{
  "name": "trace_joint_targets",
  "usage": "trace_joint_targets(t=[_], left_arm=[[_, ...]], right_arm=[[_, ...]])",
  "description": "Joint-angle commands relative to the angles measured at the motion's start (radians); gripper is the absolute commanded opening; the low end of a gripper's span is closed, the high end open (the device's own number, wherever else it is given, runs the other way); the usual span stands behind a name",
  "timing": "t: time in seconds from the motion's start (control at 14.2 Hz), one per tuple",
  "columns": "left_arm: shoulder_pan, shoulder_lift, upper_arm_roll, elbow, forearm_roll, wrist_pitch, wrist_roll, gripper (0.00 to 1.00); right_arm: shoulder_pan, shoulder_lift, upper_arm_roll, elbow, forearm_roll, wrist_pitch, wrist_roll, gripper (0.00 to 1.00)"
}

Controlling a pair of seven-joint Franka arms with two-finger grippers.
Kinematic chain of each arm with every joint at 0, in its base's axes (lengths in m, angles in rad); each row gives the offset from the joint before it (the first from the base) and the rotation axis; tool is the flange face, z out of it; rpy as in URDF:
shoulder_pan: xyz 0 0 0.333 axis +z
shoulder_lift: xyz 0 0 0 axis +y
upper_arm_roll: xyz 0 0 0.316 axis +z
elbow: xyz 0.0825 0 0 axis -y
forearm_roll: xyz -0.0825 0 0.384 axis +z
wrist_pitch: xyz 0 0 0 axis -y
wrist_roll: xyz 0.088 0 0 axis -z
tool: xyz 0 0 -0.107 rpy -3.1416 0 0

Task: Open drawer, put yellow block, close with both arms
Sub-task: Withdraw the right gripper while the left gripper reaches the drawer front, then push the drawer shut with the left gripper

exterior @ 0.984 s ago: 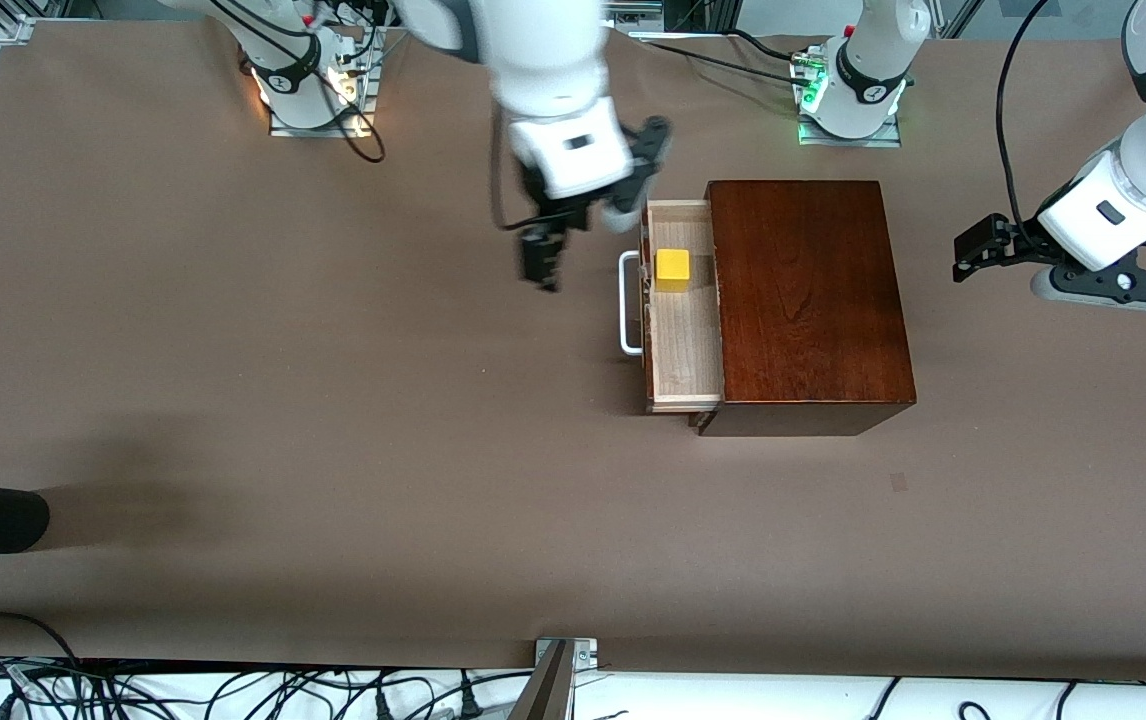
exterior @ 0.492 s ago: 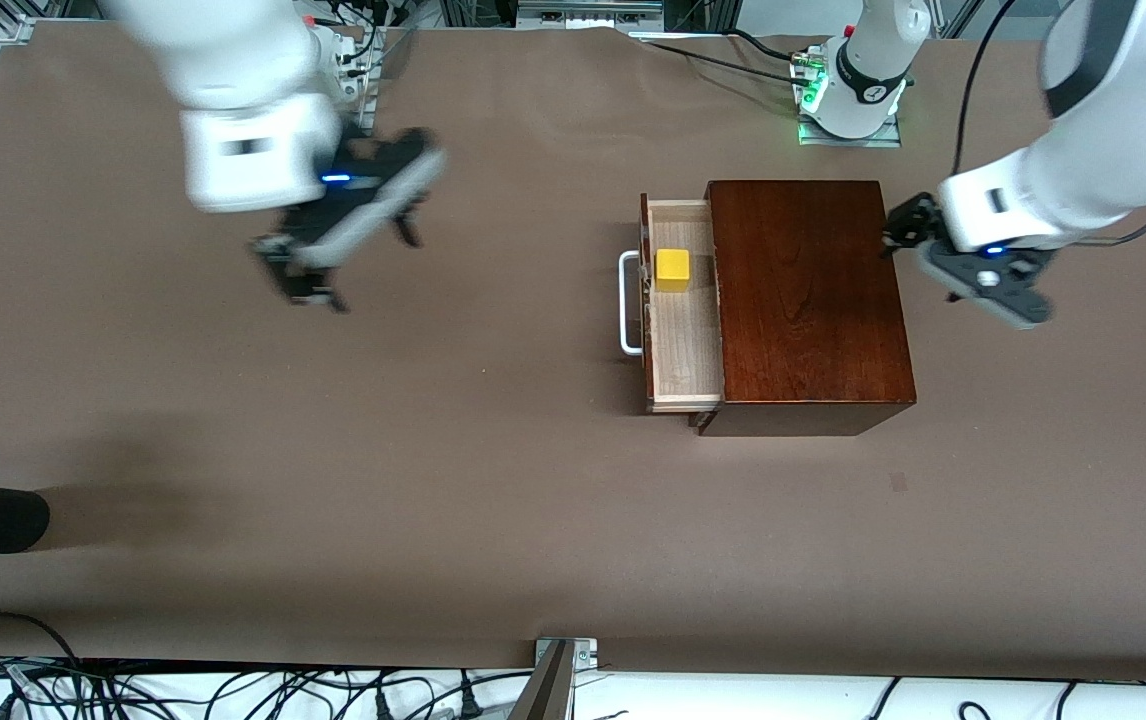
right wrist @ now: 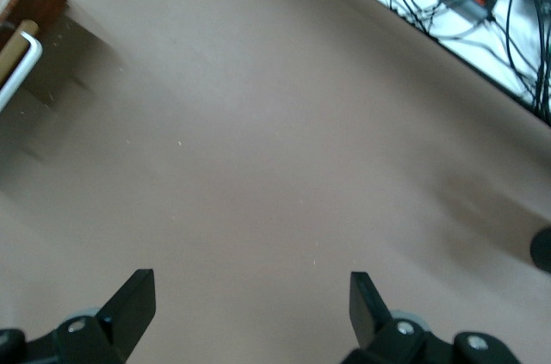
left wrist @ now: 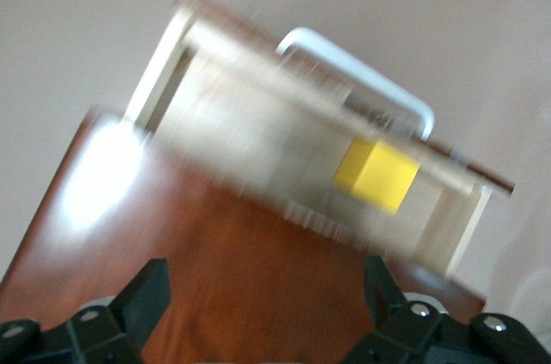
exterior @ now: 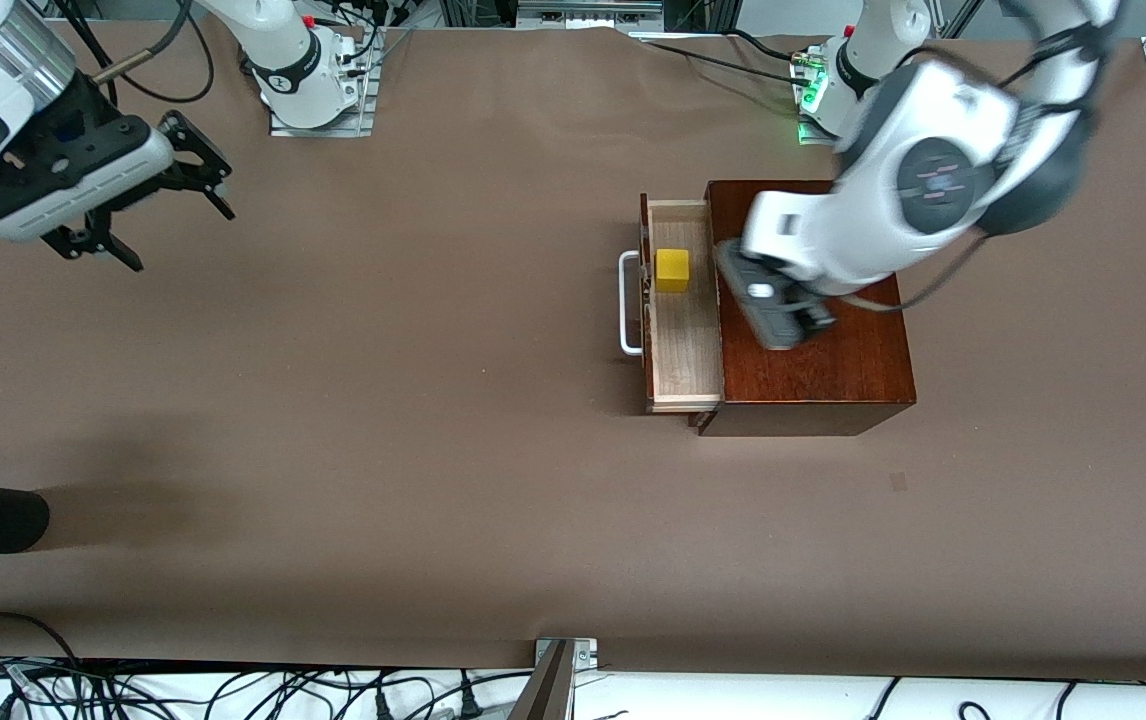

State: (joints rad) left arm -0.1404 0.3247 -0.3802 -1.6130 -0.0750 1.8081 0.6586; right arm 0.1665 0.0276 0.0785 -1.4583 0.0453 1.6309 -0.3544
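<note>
A: Where is the yellow block (exterior: 673, 270)?

B: In the drawer (exterior: 685, 345), which stands pulled out of the wooden box (exterior: 833, 375) toward the right arm's end of the table (exterior: 433, 450). The block sits in the part of the tray farther from the front camera, close to the drawer front and its handle (exterior: 625, 305).

A: And the grippers?

B: The left gripper (left wrist: 267, 312) hangs over the box top, beside the drawer. The right gripper (exterior: 168, 210) is over the table near the right arm's base, well apart from the box.
</note>
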Motion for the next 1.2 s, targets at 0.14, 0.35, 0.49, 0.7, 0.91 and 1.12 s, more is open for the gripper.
trace_joint_targets(t=[0.14, 0.35, 0.49, 0.7, 0.91, 1.12], left_arm=[[-0.115, 0.183, -0.117, 0.094, 0.130, 0.172, 0.075, 1.00], [-0.177, 0.269, -0.117, 0.093, 0.227, 0.227, 0.148, 1.00], [-0.188, 0.298, -0.117, 0.085, 0.251, 0.218, 0.215, 1.00], [-0.188, 0.294, -0.097, 0.074, 0.258, 0.110, 0.248, 1.00], [-0.186, 0.280, -0.033, 0.081, 0.258, -0.037, 0.249, 1.00], [-0.183, 0.271, 0.018, 0.081, 0.259, -0.130, 0.253, 1.00]], right_arm=[[-0.010, -0.046, -0.054, -0.134, 0.001, 0.059, 0.015, 1.00], [-0.010, -0.047, -0.081, -0.180, 0.001, 0.089, 0.060, 1.00], [-0.010, -0.046, -0.086, -0.188, -0.001, 0.087, 0.148, 1.00], [-0.010, -0.034, -0.086, -0.195, -0.008, 0.099, 0.244, 1.00], [-0.010, -0.018, -0.086, -0.237, -0.008, 0.167, 0.276, 1.00], [-0.010, -0.008, -0.086, -0.244, -0.008, 0.185, 0.276, 1.00]])
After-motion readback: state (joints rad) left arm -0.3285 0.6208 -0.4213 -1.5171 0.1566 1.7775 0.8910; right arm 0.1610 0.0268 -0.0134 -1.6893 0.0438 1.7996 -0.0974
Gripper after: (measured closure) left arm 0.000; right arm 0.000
